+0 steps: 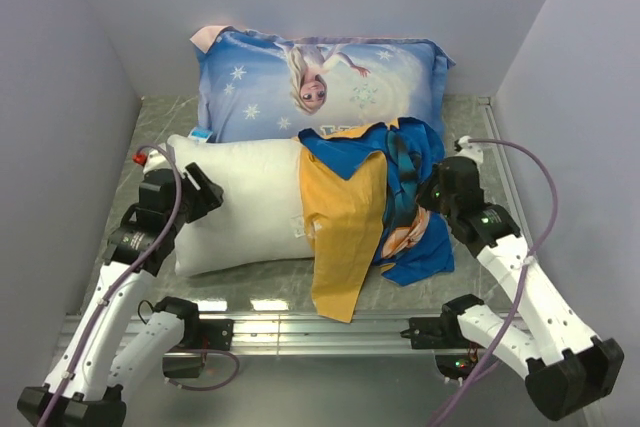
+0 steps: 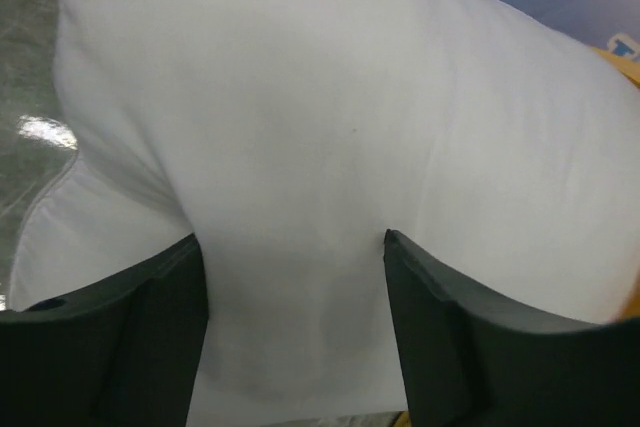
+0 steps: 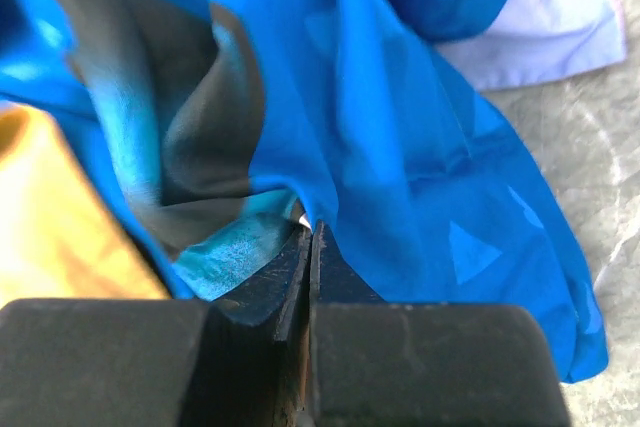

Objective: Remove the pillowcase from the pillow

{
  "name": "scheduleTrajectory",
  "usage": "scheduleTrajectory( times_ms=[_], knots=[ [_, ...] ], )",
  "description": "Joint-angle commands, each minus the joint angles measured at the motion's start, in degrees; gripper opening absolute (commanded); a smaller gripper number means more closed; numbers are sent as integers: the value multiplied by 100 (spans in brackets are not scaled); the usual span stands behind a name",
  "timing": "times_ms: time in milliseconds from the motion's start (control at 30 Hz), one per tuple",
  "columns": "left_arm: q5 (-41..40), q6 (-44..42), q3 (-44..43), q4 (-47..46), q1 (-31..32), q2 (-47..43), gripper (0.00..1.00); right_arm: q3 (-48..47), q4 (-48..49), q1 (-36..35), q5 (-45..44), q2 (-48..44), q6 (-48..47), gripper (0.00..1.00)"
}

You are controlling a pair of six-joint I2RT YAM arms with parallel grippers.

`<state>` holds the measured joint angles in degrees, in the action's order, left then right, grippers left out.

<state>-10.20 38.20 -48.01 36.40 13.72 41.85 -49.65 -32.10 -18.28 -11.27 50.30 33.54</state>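
Two risks. Left: left claw (image 2: 295, 247) jaws stand wide, straddling bulge at pillow (image 1: 240, 212) left end without clamping it; pillow unpinned, may slide right with any pull. Right: right claw (image 3: 310, 237) pinched shut on thin blue fold of pillowcase (image 1: 345, 222); fold may slip out. Pillowcase bunched over pillow's right end, touching right claw, well apart from left claw.

Grey marbled tabletop (image 1: 150, 122). A plump white rectangular pillow (image 1: 240, 202) lies across its middle. A light blue Elsa-print pillow (image 1: 320, 82) lies behind, touching it. A crumpled yellow-orange and blue fabric pillowcase (image 1: 350, 217) covers the white pillow's right end and spills onto the surface.
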Motion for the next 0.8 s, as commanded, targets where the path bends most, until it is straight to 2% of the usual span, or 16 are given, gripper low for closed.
scheduleTrajectory(
  times_ms=[0, 67, 200, 300, 333, 400, 467, 600, 733, 767],
  knots=[
    [834, -206, -156, -1039, 35, -28, 72, 122, 511, -368, -569, 199, -93, 0],
    [967, -391, -305, -943, 52, -36, 77, 148, 538, -561, -666, 286, -93, 0],
    [1054, -383, -508, -906, 87, -141, 80, 17, 371, -921, -947, 261, -120, 0],
    [1170, -313, -902, -1022, 192, 251, 82, -45, 336, -1019, -1053, 190, -111, 0],
    [1039, -321, -1042, -838, 306, 393, 97, -71, 301, -1019, -1105, 208, -128, 0],
    [-118, -391, -1500, -531, 929, 709, 97, -150, 231, -1028, -1141, 269, -172, 0],
    [-640, -444, -1746, -345, 1386, 868, 98, -159, 265, -1037, -1106, 235, -199, 0],
    [-1044, -418, -1975, -143, 1651, 1281, 98, -221, 283, -1046, -1070, 322, -207, 0],
    [-2579, -252, -2195, 560, 1898, 1555, 98, -168, 327, -1046, -1106, 331, -251, 0],
    [-2714, -51, -2126, 630, 1907, 1537, 98, -151, 336, -1046, -1132, 305, -251, 0]
  ],
)
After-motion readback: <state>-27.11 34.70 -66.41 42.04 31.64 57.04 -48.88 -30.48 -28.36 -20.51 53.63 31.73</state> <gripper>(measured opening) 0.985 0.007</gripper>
